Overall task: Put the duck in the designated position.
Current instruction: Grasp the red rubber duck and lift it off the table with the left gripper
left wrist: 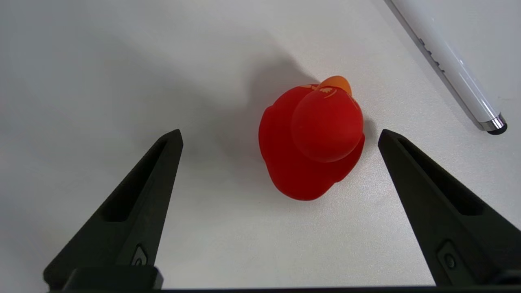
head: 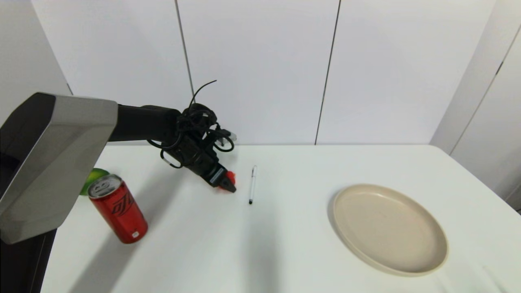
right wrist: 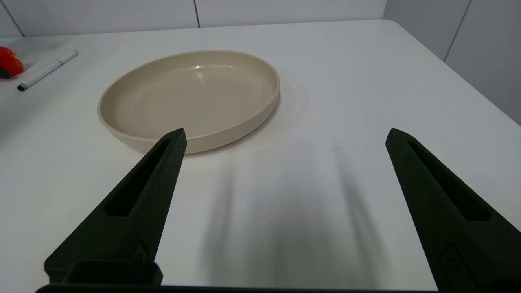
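Between the wide-open fingers of the left gripper [left wrist: 279, 136], the tiny matte red toy duck [left wrist: 313, 144] sits upright on the white table [head: 285, 244] beside a white pen [head: 252, 184] (probably light, smooth: pinch the plump body, not the head); right gripper [right wrist: 285, 134] idle, also open.

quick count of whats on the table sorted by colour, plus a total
red: 2, the duck between the open left gripper fingers, and the soda can
white: 1, the pen
beige: 1, the plate
green: 1, a green object half hidden behind the can
total: 5
The right gripper hangs open near the plate, holding nothing.
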Available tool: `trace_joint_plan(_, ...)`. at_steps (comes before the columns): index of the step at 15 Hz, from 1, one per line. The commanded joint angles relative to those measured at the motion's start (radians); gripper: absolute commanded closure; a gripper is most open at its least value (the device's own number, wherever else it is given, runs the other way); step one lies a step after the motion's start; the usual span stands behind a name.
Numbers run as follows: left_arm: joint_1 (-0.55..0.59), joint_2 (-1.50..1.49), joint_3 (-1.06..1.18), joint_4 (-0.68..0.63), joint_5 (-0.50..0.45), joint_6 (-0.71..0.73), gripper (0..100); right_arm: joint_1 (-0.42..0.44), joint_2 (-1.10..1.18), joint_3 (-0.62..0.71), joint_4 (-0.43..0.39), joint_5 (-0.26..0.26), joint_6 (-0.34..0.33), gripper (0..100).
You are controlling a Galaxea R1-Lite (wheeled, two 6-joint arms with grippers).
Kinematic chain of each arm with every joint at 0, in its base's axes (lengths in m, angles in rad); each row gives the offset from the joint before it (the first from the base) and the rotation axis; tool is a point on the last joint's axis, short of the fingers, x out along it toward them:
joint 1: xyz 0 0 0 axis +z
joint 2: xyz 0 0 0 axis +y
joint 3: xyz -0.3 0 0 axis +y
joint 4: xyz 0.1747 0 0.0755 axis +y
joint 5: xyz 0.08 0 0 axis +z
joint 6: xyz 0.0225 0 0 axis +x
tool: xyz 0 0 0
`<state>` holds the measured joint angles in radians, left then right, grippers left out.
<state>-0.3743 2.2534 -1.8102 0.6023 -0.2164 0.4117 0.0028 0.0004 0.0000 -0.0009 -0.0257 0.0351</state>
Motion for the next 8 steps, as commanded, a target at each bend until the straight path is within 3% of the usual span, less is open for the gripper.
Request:
trace_joint_plan(1,0.0,0.002,-0.001,0.002,-0.001,0.001,100,0.0,0.0,0.0,-0.002,0.0,0.0,0)
trace_joint_plan(8,-0.002,0.005,0.0,0.01,-0.003,0.002,100,0.0,0.0,0.0,-0.001,0.0,0.0,0)
